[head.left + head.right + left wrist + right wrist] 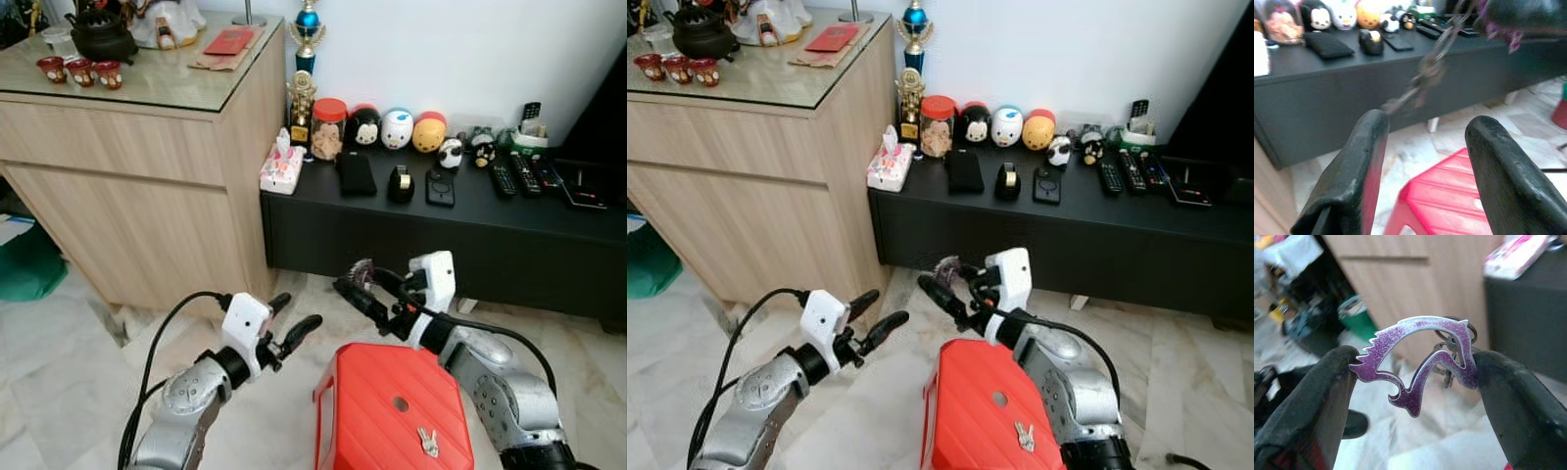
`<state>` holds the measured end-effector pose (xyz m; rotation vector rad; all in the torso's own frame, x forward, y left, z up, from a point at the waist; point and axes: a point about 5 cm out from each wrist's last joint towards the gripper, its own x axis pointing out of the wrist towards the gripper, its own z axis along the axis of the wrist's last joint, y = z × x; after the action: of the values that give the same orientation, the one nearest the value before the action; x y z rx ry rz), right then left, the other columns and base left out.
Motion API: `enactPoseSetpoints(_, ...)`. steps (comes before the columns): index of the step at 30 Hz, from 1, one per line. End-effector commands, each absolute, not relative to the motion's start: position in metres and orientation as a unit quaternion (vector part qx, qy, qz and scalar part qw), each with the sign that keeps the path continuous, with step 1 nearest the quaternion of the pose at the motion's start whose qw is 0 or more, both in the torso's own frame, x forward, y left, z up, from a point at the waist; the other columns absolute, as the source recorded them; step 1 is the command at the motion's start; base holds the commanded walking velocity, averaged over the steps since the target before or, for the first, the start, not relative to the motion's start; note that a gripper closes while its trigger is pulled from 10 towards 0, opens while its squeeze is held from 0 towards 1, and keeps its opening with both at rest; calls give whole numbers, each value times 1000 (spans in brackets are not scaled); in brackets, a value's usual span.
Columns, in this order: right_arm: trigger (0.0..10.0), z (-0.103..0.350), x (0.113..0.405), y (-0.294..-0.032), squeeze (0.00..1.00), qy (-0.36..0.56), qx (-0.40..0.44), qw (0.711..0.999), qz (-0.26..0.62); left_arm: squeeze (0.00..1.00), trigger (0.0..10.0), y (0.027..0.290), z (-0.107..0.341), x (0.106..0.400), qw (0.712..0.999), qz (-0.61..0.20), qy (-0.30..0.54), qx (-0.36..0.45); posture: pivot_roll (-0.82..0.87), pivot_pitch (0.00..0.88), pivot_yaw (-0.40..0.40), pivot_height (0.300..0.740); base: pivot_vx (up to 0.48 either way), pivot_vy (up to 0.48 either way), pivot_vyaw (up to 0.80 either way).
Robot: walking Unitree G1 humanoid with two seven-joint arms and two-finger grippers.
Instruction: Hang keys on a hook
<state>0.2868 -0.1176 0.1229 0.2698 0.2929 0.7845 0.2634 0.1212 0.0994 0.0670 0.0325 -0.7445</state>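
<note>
Arms both bent forward over the red stool point(392, 416), we see. Our right gripper point(1413, 377) is raised above its far edge, fingers pinching a purple keychain charm point(1418, 360) with rings behind it. Our left gripper point(292, 328) sits lower, just left of the stool, fingers apart and holding nothing. A small bunch of keys point(428, 443) lies on the stool's near top
</note>
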Motion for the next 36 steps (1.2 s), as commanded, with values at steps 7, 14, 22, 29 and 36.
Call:
enactPoseSetpoints(7,10000,138,284,-112,0,151,122,889,414,0,10000,117,106,260,918,-393,20,48,12,21,-79,740,0,0,0)
enactPoseSetpoints(14,10000,144,277,-106,0,168,112,872,446,0,10000,119,110,264,919,-392,16,50,7,15,-74,740,0,0,0)
enactPoseSetpoints(22,10000,144,268,-100,0,184,115,856,469,0,10000,115,118,265,911,-408,1,54,6,10,-69,740,0,0,0)
enactPoseSetpoints(29,10000,144,266,-98,0,190,116,852,473,0,10000,115,118,268,913,-404,1,59,3,9,-65,740,0,0,0)
enactPoseSetpoints(36,10000,146,261,-94,0,196,118,840,492,0,10000,116,119,273,918,-392,-6,51,2,16,-67,740,0,0,0)
